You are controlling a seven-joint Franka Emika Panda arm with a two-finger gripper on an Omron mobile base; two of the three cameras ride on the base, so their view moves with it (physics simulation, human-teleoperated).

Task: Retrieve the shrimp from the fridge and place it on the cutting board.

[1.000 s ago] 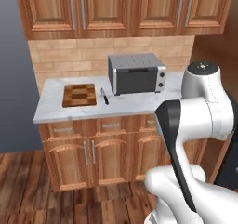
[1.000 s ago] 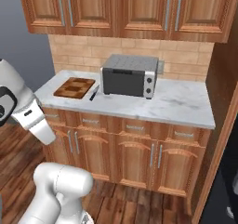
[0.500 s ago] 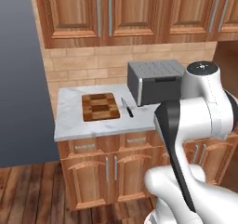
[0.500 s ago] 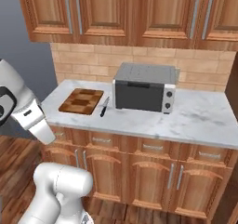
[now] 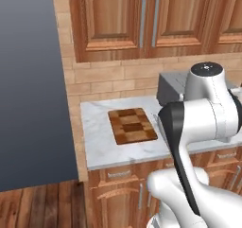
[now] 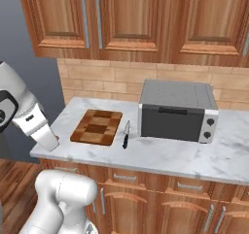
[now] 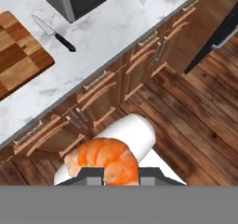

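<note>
In the hand view the shrimp (image 7: 106,161), a curled orange-pink piece with pale streaks, sits between the dark tips of my gripper (image 7: 122,174), which is shut on it. The hand hangs off the counter's front, above the lower cabinets and floor. The checkered cutting board (image 5: 132,125) lies flat on the marble counter, near its left end; it also appears as the board (image 6: 97,126) and, at the upper left of the hand view, the board (image 7: 18,51). My gripper (image 6: 48,142) is left of the board, at the counter's corner. The dark grey wall (image 5: 28,90) stands left of the counter.
A grey toaster oven (image 6: 177,110) stands right of the board, with a black-handled knife (image 6: 126,135) between them, the knife (image 7: 53,32) lying flat. Wooden wall cabinets (image 5: 151,19) hang above the counter. Drawers (image 7: 100,95) and wood floor (image 7: 195,116) lie below my hand.
The whole scene has shifted and grown in both base views, so the base has driven closer to the counter's left end. The arm keeps its pose.
</note>
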